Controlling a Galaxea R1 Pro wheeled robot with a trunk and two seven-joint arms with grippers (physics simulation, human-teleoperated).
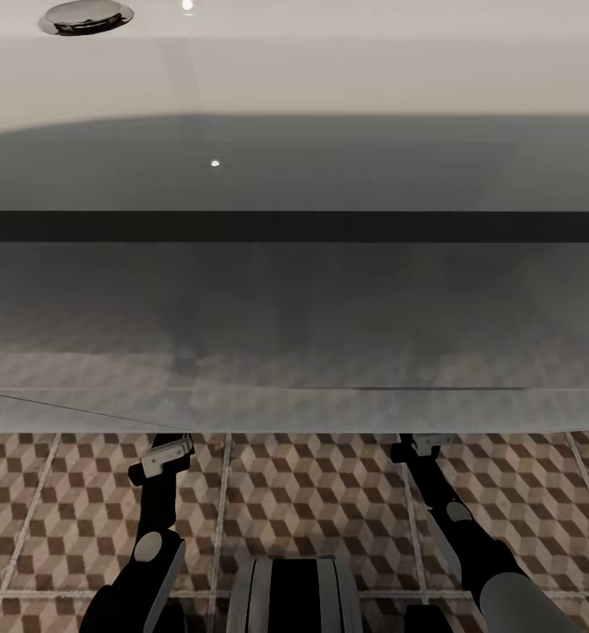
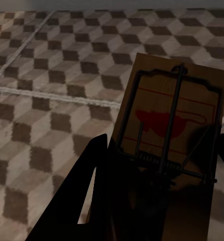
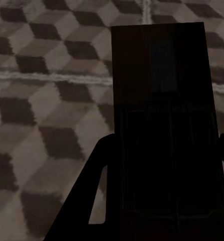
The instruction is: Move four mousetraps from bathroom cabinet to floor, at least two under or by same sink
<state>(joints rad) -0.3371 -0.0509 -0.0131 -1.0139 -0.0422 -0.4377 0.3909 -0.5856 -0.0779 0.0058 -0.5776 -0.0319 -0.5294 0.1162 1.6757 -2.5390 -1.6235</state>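
A mousetrap (image 2: 177, 100), tan board up with its black spring bar and red mark showing, sits tilted between the fingers of my left gripper (image 2: 159, 153), just above the cube-patterned bathroom floor (image 2: 46, 100). My right gripper (image 3: 162, 148) is shut on a second mousetrap (image 3: 159, 75), which appears as a dark flat board in shadow over the same tiles (image 3: 36, 100). In the head view both forearms (image 1: 158, 492) (image 1: 435, 483) reach under the wide white sink (image 1: 330, 79); its rim hides the grippers there. The cabinet is out of view.
The sink's dark band (image 1: 294, 226) and grey glossy front (image 1: 294, 334) span the whole head view, with a chrome drain (image 1: 85, 16) at the top left. Patterned floor tiles (image 1: 312, 492) lie below, and my base (image 1: 294, 593) sits at the bottom centre.
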